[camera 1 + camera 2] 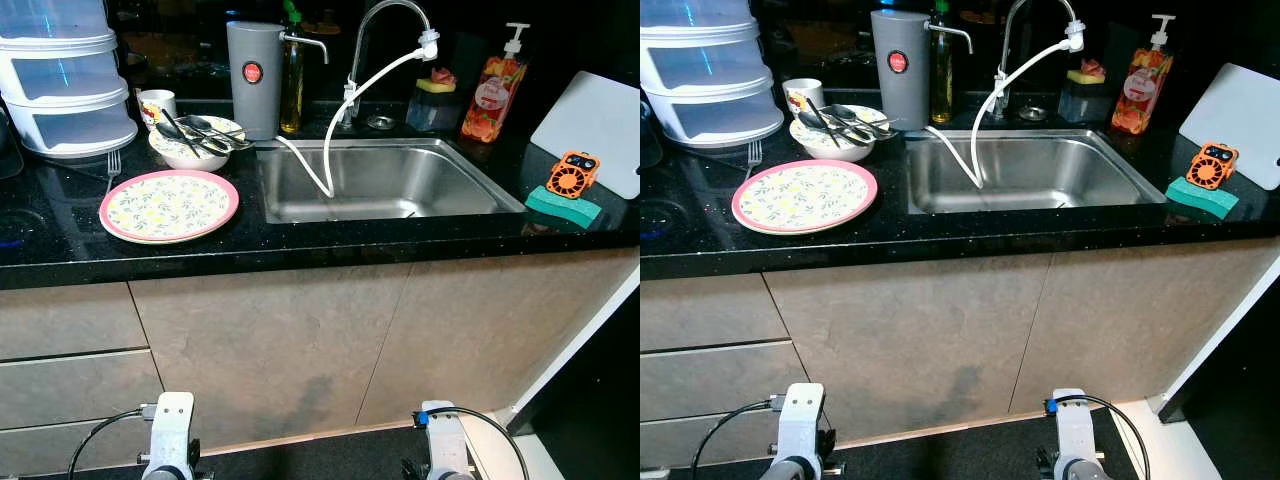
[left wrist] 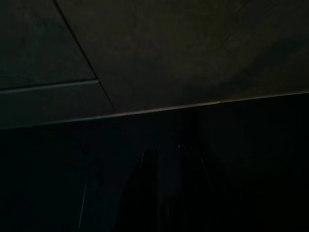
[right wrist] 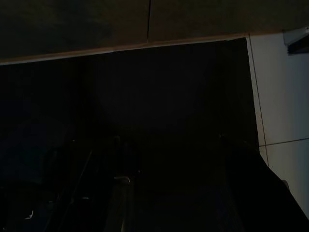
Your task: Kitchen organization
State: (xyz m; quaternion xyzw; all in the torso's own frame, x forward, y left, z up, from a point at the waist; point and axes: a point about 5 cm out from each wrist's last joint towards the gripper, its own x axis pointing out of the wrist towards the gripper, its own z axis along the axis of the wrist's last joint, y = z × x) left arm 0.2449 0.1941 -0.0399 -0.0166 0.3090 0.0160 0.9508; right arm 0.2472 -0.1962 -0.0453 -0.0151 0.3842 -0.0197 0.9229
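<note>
On the black counter lies a pink-rimmed floral plate, left of the steel sink. Behind the plate a white bowl holds several spoons and utensils, with a white mug beside it. A fork rests next to the plate's far edge. Both arms hang idle low before the cabinet fronts, the left arm and the right arm. My left gripper is a dim shape in the dark left wrist view, over a dark floor.
Stacked clear containers stand at the back left. A grey canister, an oil bottle, a tap with a white hose, and a soap dispenser line the back. At right are a white cutting board and an orange gadget on a green sponge.
</note>
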